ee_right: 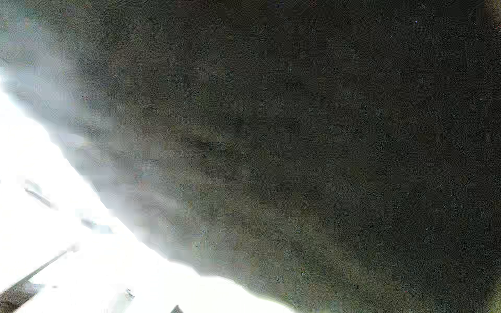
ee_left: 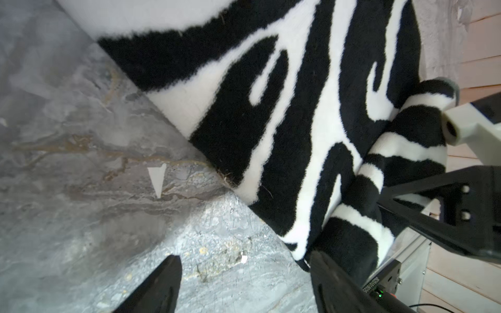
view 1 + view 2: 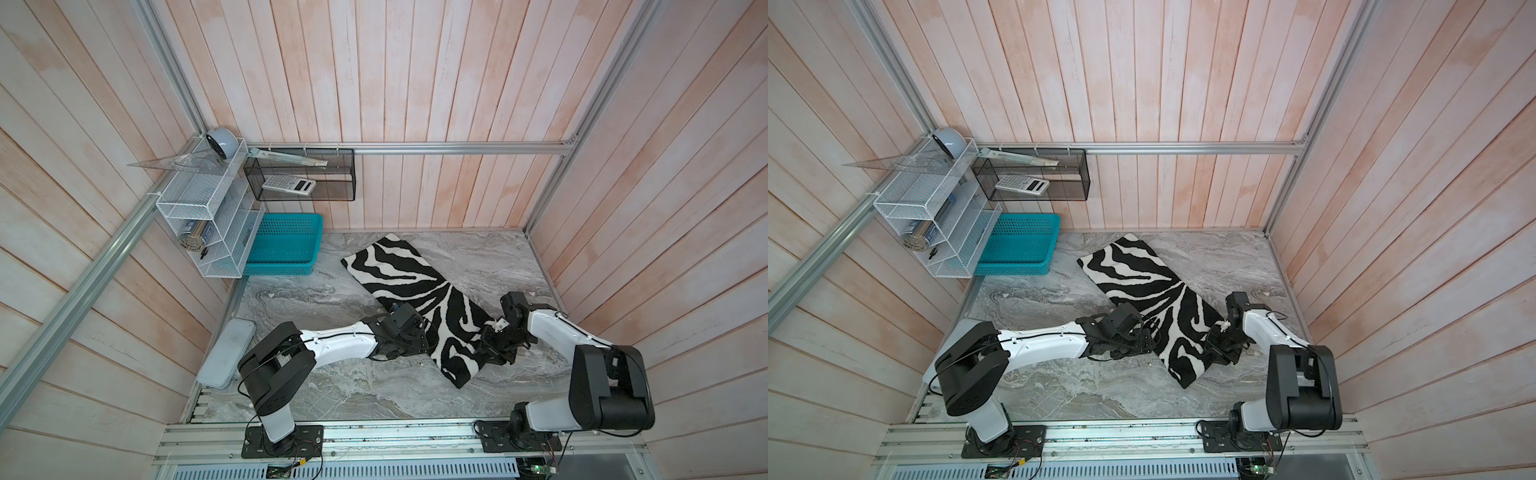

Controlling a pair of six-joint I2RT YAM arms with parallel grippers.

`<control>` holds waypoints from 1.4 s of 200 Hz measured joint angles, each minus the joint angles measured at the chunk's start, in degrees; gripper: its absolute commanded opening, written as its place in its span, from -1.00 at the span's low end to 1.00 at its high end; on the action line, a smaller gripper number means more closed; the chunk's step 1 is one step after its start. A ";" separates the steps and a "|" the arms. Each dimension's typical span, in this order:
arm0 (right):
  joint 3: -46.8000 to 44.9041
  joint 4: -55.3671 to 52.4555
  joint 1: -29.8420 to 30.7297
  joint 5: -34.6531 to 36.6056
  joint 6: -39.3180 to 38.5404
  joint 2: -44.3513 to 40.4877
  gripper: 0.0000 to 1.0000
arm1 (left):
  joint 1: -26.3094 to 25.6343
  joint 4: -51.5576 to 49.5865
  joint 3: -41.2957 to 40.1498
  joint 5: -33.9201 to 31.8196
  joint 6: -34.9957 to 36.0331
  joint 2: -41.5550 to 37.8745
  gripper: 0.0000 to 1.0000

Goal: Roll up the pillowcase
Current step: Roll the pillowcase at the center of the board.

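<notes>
The pillowcase [image 3: 415, 286] lies zebra side up on the marble table [image 3: 324, 299], stretched on a slant from a far end near the back wall to a near end between the two arms. Its far left corner lies close to the teal basket [image 3: 286, 241] but apart from it, and its far right corner comes near the foot of the wall. Both long edges run straight through the far half. Nearer the arms, the short end is lifted and turned over onto the striped face, making a soft raised fold [image 2: 406, 141] that runs down toward the near corner. The left gripper [image 3: 409, 351] sits low at the left long edge with its jaws spread wide and nothing in them; in the left wrist view one finger [image 2: 165, 287] is over bare marble, the other just beside the cloth's near corner. The right gripper [image 3: 492, 347] is at the folded short end, but whether it grips the cloth I cannot tell, as its wrist view is a dark blur. Bare marble opens to the left and in front of the cloth; on the right only a narrower strip separates it from the side wall. A flat grey tray [image 3: 226, 357] lies at the table's left margin.
</notes>
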 measured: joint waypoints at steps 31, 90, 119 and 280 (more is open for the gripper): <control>5.42 -0.94 3.45 0.11 -0.46 1.11 0.05 | -0.02 0.92 0.00 0.81 -0.02 1.20 0.60; 15.65 -1.73 9.73 0.26 -0.31 8.02 0.11 | -0.48 1.99 0.00 1.51 -0.04 1.73 0.60; 19.65 -0.26 12.31 -0.02 0.02 14.10 0.12 | -0.48 1.70 0.00 1.22 -0.02 1.57 0.60; 19.96 11.23 13.33 -5.16 5.77 19.37 0.12 | -4.02 -2.45 12.57 -4.76 3.80 8.46 0.40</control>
